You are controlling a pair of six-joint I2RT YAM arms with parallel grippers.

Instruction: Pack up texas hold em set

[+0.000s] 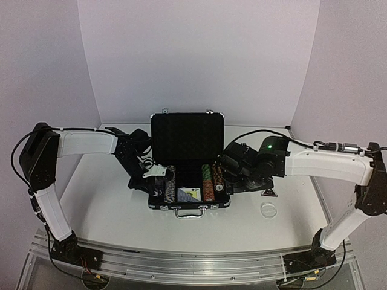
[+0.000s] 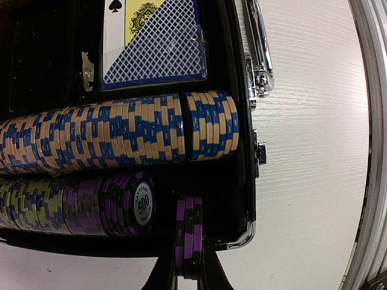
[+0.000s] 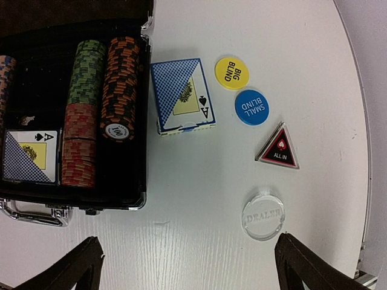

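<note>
The black briefcase [image 1: 187,138] lies open mid-table. My left gripper [image 2: 189,241] is shut on a few purple-black chips [image 2: 190,223], held on edge over the case's near corner [image 2: 245,232], beside the purple row [image 2: 78,205] and the blue-orange row [image 2: 121,133]. A blue-backed deck [image 2: 154,48] lies inside. My right gripper [image 3: 193,272] is open and empty above bare table right of the case [image 3: 144,121]. On the table lie a second deck [image 3: 182,95], a yellow disc [image 3: 232,72], a blue disc [image 3: 251,107], a dark triangular button [image 3: 278,147] and a clear dealer disc [image 3: 263,215].
The case's silver handle [image 1: 188,212] faces the near edge. Green-red [image 3: 84,115] and orange-black [image 3: 121,84] chip rows fill its right side. The table's right edge [image 3: 363,151] curves close to the loose discs. White walls stand behind.
</note>
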